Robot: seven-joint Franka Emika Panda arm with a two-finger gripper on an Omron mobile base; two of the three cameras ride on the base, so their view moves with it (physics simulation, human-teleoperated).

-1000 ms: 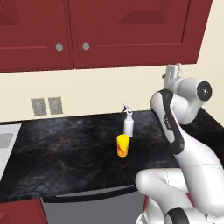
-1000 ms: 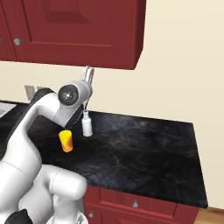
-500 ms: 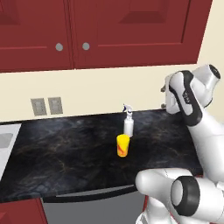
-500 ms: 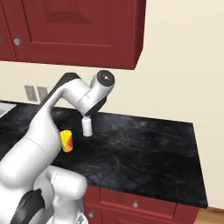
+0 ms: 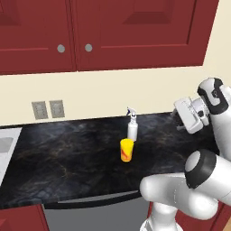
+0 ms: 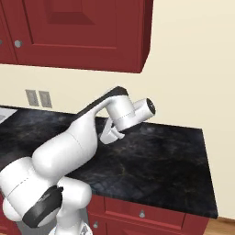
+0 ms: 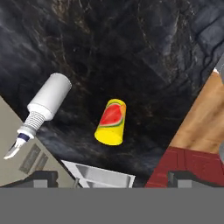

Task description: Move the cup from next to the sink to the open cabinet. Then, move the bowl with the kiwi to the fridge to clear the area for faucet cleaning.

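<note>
The yellow cup (image 5: 127,150) with a red-orange mark stands upright on the black counter (image 5: 67,158), just in front of a white spray bottle (image 5: 131,126). The pale sink (image 5: 6,145) is far off at the left edge. My gripper (image 5: 177,120) hovers above the counter to the right of the cup, apart from it. In the hand view the cup (image 7: 111,122) is centred beyond my open gripper (image 7: 113,179), whose fingertips (image 7: 41,178) stand wide with nothing between them. The bowl, kiwi, fridge and open cabinet are out of view.
Closed dark red wall cabinets (image 5: 113,31) hang over the counter. Two outlets (image 5: 48,109) sit on the cream wall. The counter ends at the right (image 6: 209,183), with a drawer (image 6: 142,213) below. My own arm (image 6: 78,147) covers the cup in the right base view.
The hand has come down from high near the cabinets and the arm has swung to the right. The cup and the bottle have not moved.
</note>
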